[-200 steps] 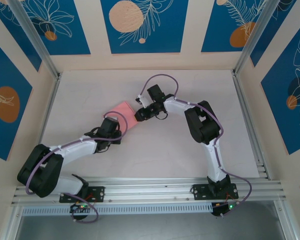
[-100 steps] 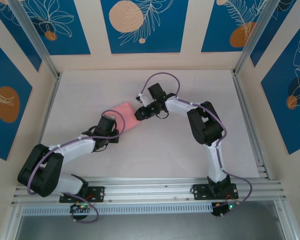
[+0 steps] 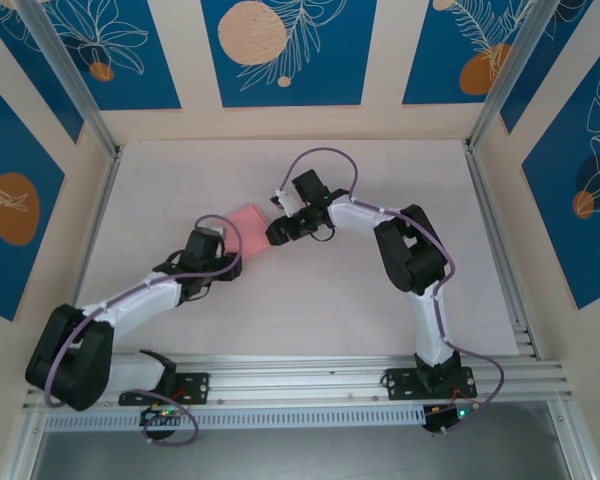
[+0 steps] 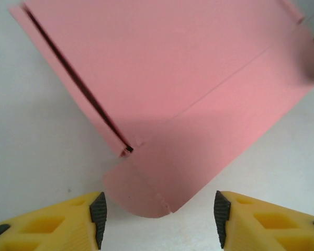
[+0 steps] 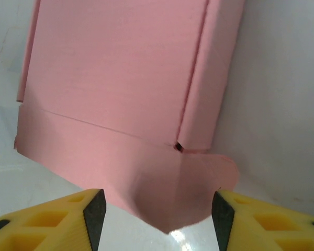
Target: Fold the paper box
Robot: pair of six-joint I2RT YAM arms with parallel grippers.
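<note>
On the table (image 3: 380, 300), left of centre, the box (image 3: 248, 222) sits between the two arm tips. It's part-folded: top panel down, side panels turned in, flaps loose.

Left gripper (image 4: 158, 217) is at the near-left corner, jaws about half open, holding nothing. Rounded flap (image 4: 128, 191) lies between the pads, just ahead of them, not pinched.

Right gripper (image 5: 154, 214) is at the opposite end in the same state: jaws parted about halfway, empty, second flap (image 5: 183, 183) pointing into the gap. Can't tell if that flap's tip rests on the table or lifts a bit.

My read of the step: tuck the flaps to close the ends. To do it well:
- One arm works while the other pins the body. If both pull, the box slides or skews.
- Grip the flap close to its crease (image 4: 150, 183), not at the tip, or the thin card likely buckles.
- Rotate about the crease, no dragging.
- Aim for the dark slit (image 4: 78, 80) and enter shallow.
- Squeeze lightly, card dents.
- Watch the corner notch (image 5: 178, 147), a likely tear point.
</note>
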